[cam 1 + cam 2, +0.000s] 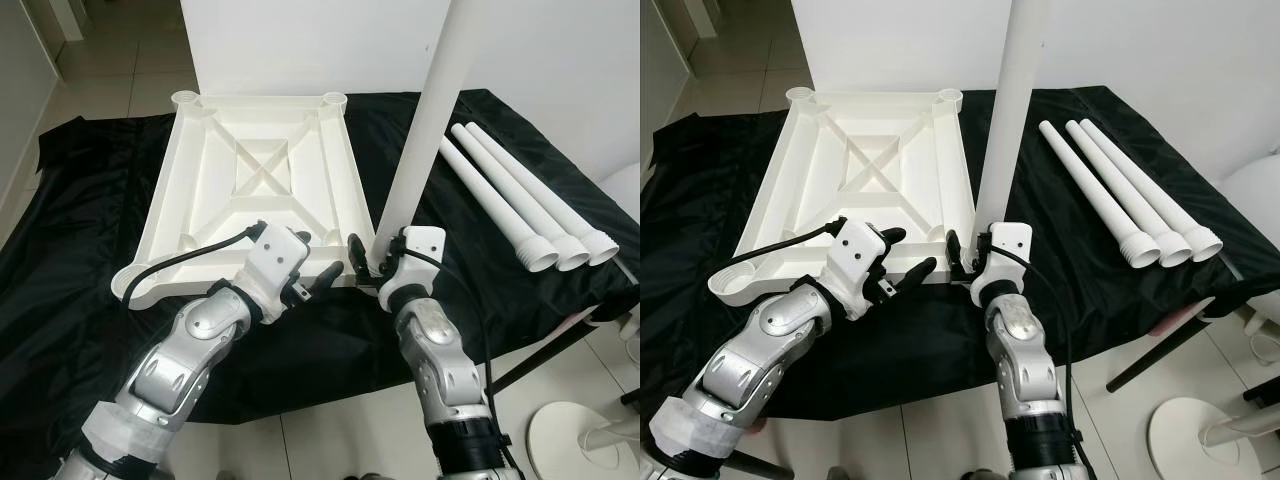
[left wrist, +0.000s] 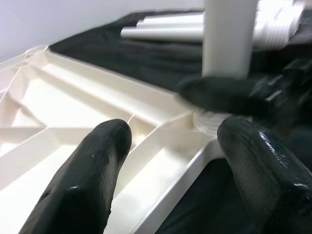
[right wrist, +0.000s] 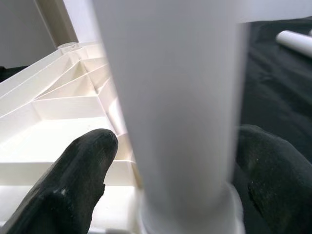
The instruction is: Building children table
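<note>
My right claw (image 1: 372,262) stands at the near right corner of the upturned white tabletop (image 1: 250,190), its two black fingers set either side of an upright white leg (image 1: 420,130) — close around it, though whether the pads actually press the tube I cannot tell. The leg rises from the corner socket at about 5 o'clock on the tabletop, leaning slightly toward 1 o'clock. The tabletop lies underside up on a bench draped in black cloth (image 1: 90,230).

My left claw (image 1: 318,282) hovers spread just beside the same corner, at roughly 9 o'clock from the leg, its fingers held over the tabletop's near rim and gripping nothing.

As I judge it, the step in hand is seating the first leg. The next move calls for bringing the leg plumb and driving or twisting it home while the left claw braces the tabletop — a tilted leg may bind in the socket.

Three spare legs (image 1: 520,205) lie side by side on the cloth at 3 o'clock, flared ends toward me.

The head views give the whole layout and the leg's lean. The left wrist view alone shows the ribbed collar where the leg meets its socket (image 2: 210,121); the right wrist view shows the tube standing between my fingers (image 3: 78,180).
</note>
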Robot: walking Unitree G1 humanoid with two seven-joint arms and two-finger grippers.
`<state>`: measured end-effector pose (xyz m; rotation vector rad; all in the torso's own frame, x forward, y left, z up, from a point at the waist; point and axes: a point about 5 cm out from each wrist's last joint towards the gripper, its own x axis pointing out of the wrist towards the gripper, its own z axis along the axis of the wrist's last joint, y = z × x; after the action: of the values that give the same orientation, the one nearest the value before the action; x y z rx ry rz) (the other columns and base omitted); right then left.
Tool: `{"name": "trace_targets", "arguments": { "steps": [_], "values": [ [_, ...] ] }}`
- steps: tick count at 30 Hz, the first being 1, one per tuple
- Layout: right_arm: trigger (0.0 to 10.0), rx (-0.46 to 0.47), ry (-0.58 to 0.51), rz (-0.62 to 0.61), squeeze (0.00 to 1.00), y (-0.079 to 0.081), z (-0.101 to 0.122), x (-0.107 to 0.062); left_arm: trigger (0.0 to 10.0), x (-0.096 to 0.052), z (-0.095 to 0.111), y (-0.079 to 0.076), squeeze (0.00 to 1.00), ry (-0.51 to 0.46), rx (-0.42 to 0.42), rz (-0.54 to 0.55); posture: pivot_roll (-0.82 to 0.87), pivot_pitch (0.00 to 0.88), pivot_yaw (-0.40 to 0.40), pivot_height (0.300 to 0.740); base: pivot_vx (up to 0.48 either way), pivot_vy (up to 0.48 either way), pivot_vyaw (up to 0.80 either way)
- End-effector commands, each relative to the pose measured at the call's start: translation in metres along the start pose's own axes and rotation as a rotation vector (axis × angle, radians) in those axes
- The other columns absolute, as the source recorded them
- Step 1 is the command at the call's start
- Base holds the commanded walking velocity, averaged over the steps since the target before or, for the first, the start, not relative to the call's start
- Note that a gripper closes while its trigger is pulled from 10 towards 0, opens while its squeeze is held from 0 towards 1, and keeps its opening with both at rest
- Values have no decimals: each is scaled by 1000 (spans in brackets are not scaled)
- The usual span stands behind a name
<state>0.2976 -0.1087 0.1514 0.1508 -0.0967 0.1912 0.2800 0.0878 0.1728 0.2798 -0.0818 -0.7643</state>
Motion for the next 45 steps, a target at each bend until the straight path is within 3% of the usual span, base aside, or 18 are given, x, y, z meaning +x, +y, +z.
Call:
{"name": "trace_targets", "arguments": {
  "steps": [1,4,11,19,29,37,38,40,45],
  "values": [
    [10000,26,-16,17,0,0,-1,-7,10000,-1,-12,-1,0,78,25,-73,-33,61,1,740,0,0,0],
    [10000,22,-31,40,0,-9,2,-12,10000,0,-31,4,0,186,75,-29,-40,63,7,740,0,0,0],
    [10000,19,-68,69,0,-16,12,-10,10000,3,-41,6,0,248,54,-7,-55,67,17,740,0,0,0],
    [10000,-16,-63,65,0,-26,15,-11,10000,8,-49,24,0,307,23,105,-69,75,23,740,0,0,0],
    [10000,-27,-59,85,0,-26,15,-8,10000,4,-73,39,0,514,5,175,-78,76,34,740,0,0,0],
    [10000,-35,-53,81,0,-28,15,-6,10000,-1,-79,44,0,556,-17,192,-77,75,35,740,0,0,0],
    [10000,-35,-52,81,0,-29,14,-6,8078,-1,-79,44,0,554,-20,191,-77,76,34,740,0,0,0],
    [10000,-38,-50,83,0,-29,14,-5,0,-1,-78,42,0,545,-27,179,-76,76,34,740,0,0,0],
    [10000,-44,-47,89,0,-29,14,-3,0,-3,-76,37,0,549,-29,139,-72,77,32,740,0,0,0]
  ]
}}
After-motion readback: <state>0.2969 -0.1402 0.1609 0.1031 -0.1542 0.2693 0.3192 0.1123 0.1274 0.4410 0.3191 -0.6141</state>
